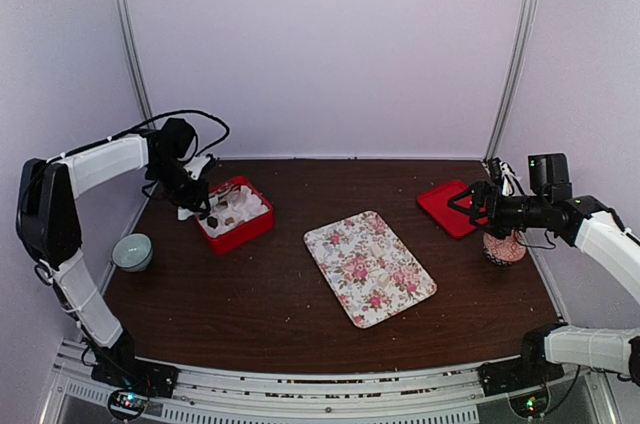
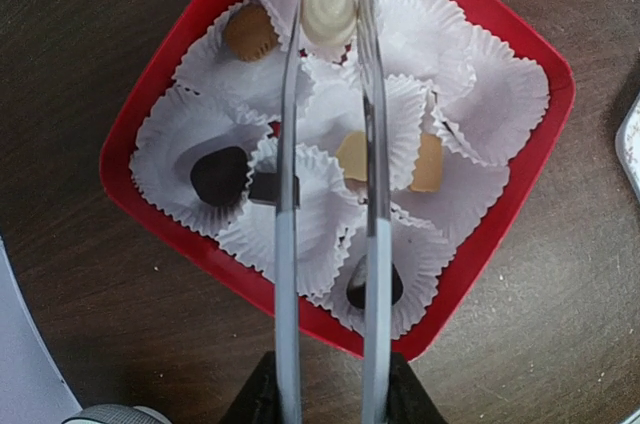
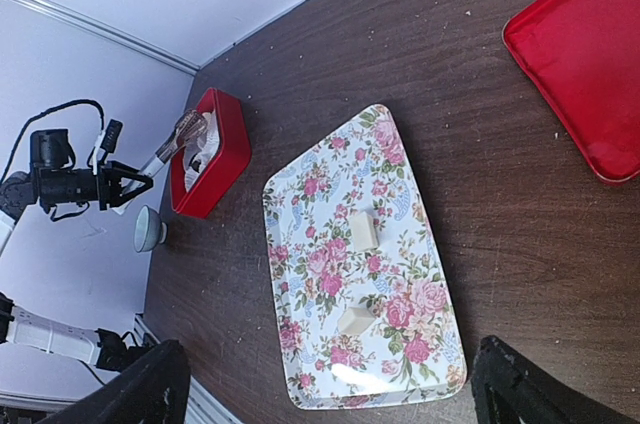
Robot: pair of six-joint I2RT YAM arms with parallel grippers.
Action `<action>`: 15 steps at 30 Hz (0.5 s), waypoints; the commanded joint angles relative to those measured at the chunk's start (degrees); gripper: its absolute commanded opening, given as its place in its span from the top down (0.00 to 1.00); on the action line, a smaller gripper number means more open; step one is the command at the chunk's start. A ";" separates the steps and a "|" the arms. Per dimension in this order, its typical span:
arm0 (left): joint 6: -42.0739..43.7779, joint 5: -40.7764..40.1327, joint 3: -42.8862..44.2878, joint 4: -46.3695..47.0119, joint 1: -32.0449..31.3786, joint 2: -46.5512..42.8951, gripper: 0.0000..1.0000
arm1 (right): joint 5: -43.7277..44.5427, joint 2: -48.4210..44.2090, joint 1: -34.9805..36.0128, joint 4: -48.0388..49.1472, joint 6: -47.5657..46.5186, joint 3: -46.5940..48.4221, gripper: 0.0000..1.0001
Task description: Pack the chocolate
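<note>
A red box (image 2: pixel 150 114) lined with white paper cups holds several chocolates: a tan one (image 2: pixel 250 32), dark ones (image 2: pixel 220 174) (image 2: pixel 375 284), and tan pieces (image 2: pixel 428 162). My left gripper (image 2: pixel 330 389) is shut on silver tongs (image 2: pixel 287 244), held over the box (image 1: pixel 235 214). A white chocolate (image 2: pixel 328 6) sits between the tong tips; I cannot tell if it is lifted. Two pale chocolates (image 3: pixel 360 228) (image 3: pixel 356 320) lie on the floral tray (image 3: pixel 330 274). My right gripper (image 3: pixel 335 394) is open and empty, above the red lid.
A red lid (image 1: pixel 450 206) lies at the back right under my right gripper (image 1: pixel 468 202). A patterned cup (image 1: pixel 503 247) stands beside it. A pale bowl (image 1: pixel 132 251) sits at the left table edge. The floral tray (image 1: pixel 370 266) lies mid-table.
</note>
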 commanded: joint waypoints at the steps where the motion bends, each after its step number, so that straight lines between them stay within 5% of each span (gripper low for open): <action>1: -0.38 -1.32 2.50 1.28 0.95 1.48 0.83 | 1.25 -0.59 -0.52 0.23 0.02 0.84 0.00; 15: 0.64 0.64 7.73 0.31 1.06 6.44 0.76 | 2.51 -1.56 -0.52 0.14 0.93 0.21 0.00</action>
